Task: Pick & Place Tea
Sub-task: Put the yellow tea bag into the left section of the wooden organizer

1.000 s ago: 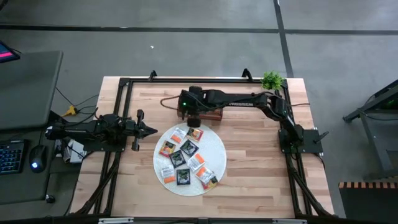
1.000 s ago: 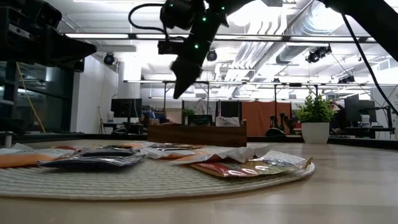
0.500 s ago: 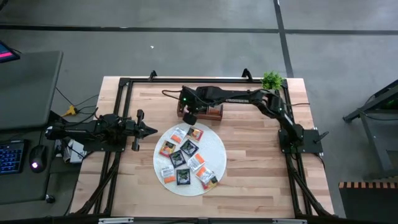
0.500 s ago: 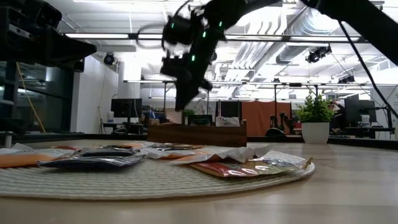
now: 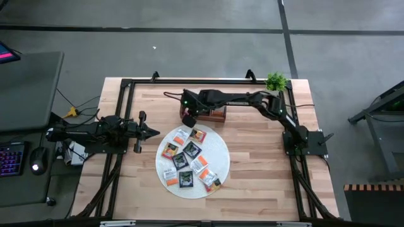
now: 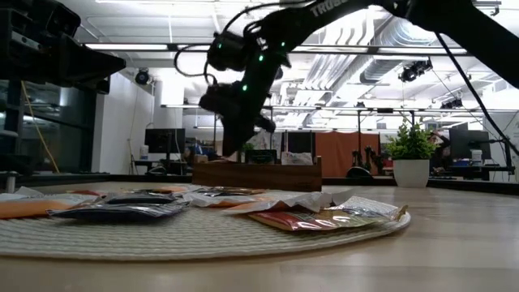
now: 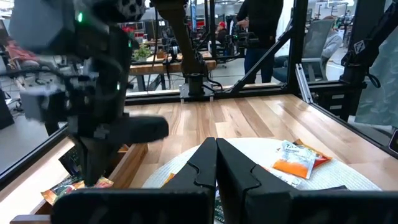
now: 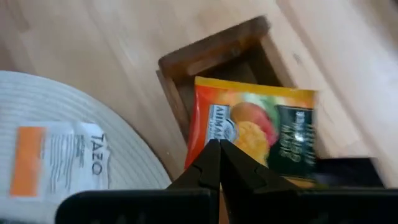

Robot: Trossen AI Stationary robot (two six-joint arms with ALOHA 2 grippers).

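Right pincer [image 8: 219, 149] clenched, empty, above orange sachet [image 8: 261, 127] on tray [image 5: 214, 115], at mat's [image 5: 218, 151] twelve o'clock. Left pincer [image 5: 153, 132] clenched, idle at nine o'clock.

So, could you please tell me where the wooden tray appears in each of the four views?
High view: wooden tray just above centre, partly under the right arm.
Low view: centre, beyond the mat.
Left wrist view: lower left, one wall showing.
Right wrist view: upper middle, behind the orange sachet.
Shared landmark: the round white mat, beside the tray in every view.
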